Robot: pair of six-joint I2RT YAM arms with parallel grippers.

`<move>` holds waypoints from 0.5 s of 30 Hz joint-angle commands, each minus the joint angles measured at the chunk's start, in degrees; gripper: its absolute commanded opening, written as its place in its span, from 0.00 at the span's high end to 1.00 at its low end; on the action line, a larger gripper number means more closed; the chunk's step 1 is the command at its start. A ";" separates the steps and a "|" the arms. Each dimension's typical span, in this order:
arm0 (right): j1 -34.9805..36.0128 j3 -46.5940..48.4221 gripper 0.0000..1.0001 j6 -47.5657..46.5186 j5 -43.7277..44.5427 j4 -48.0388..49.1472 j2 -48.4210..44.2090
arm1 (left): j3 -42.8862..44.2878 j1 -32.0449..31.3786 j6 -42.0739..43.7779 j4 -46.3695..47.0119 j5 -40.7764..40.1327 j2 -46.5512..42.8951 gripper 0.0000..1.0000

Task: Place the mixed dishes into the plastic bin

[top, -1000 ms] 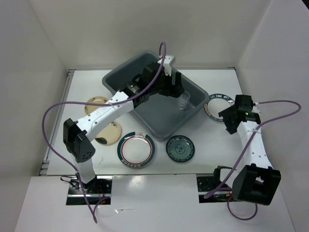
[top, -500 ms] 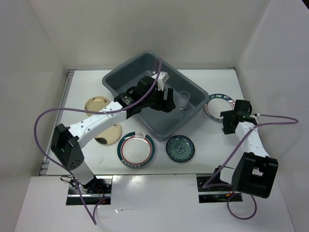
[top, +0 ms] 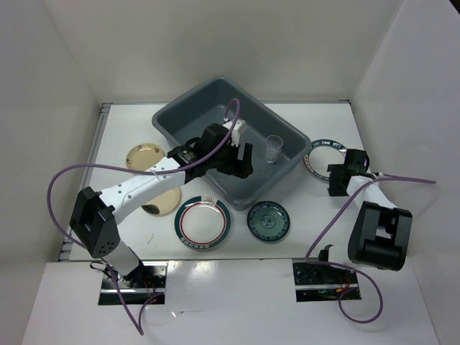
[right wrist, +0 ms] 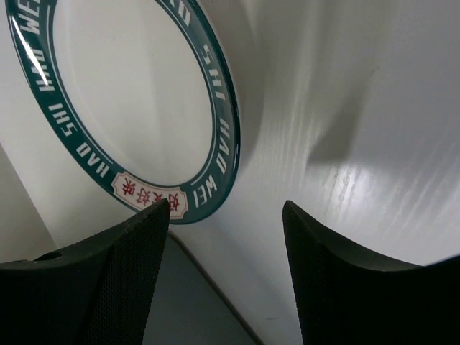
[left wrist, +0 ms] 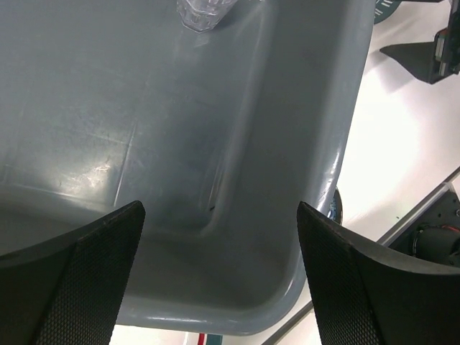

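1. Nearest me on the tabletop [top: 316,223] lie the white plate with red-and-green rim [top: 203,223] and, just right of it, the small teal plate [top: 268,221]. Both are outside the plastic bin [top: 208,104].
2. Left of them, one gold plate [top: 159,205] shows partly beneath my left arm. The second gold plate [top: 145,156] lies farther back, left of the bin.
3. My right gripper [right wrist: 224,205] hangs low over the tabletop at the right, fingers apart and holding nothing. The dark-rimmed plate [right wrist: 122,93] lies just beyond them.
4. My left gripper [left wrist: 219,208] is spread wide and empty above the bin's near corner.
5. The bin sits mid-tabletop, with the clear cup [top: 274,149] upright inside by its right wall.
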 commanded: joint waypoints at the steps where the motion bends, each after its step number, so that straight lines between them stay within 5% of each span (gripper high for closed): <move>1: -0.34 0.51 0.31 1.28 3.12 4.94 2.07 | -0.64 -0.24 1.21 1.18 -0.47 -2.63 0.07; 7: 0.19 1.13 0.32 1.28 4.79 7.75 6.46 | -2.23 -0.24 1.74 1.18 -0.47 -3.15 0.07; 15: 0.19 1.13 0.46 1.81 5.93 11.18 9.28 | -2.76 -0.24 1.74 1.18 -0.47 -3.15 0.07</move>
